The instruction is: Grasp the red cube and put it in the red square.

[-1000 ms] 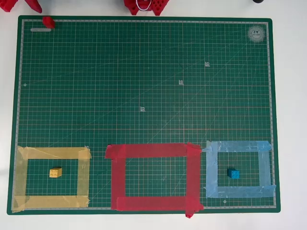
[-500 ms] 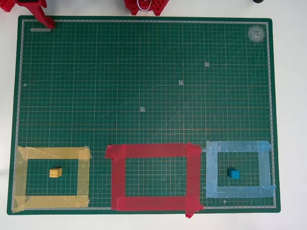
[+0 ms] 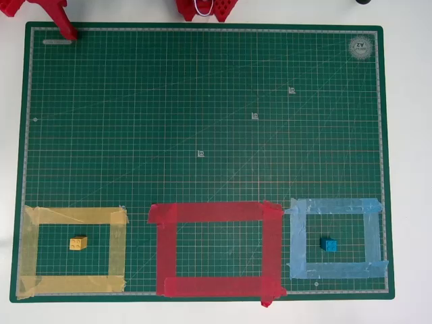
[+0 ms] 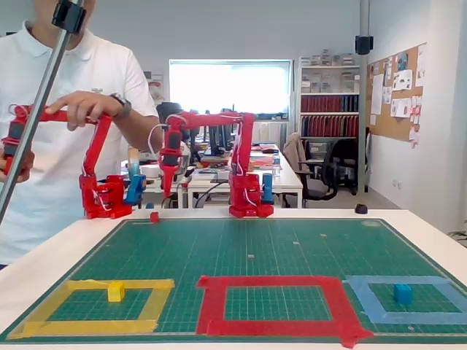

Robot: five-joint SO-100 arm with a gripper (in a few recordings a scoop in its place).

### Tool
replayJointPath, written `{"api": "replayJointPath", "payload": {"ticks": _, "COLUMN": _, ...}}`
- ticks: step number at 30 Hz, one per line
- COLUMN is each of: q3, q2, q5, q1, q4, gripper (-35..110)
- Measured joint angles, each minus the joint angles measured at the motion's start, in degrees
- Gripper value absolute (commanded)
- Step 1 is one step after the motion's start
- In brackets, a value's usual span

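We see a green cutting mat (image 4: pixel 255 248) on a white table (image 4: pixel 430 233) in an office; the gripper (image 4: pixel 168 191) hangs above the red cube (image 4: pixel 154 216), fingers' state unclear.

On the green mat (image 3: pixel 202 101) lie three small cubes: one red cube (image 4: pixel 154 216), one yellow cube (image 3: pixel 78 243), one blue cube (image 3: pixel 329 245). Three tape frames: the red square (image 3: pixel 216 212), one yellow frame (image 3: pixel 74 216), one light blue frame (image 3: pixel 334 206).
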Motion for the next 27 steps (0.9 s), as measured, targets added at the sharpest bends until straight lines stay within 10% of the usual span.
{"api": "replayJointPath", "payload": {"ticks": 11, "q3": 33.75, "q2": 28.21, "q5": -1.14, "q1": 0.35, "q4": -28.12, "gripper": 21}}
{"api": "replayJointPath", "payload": {"ticks": 27, "q3": 50.54, "q2": 22.41, "q5": -3.96, "q1": 10.28, "q4": -60.38, "gripper": 21}}
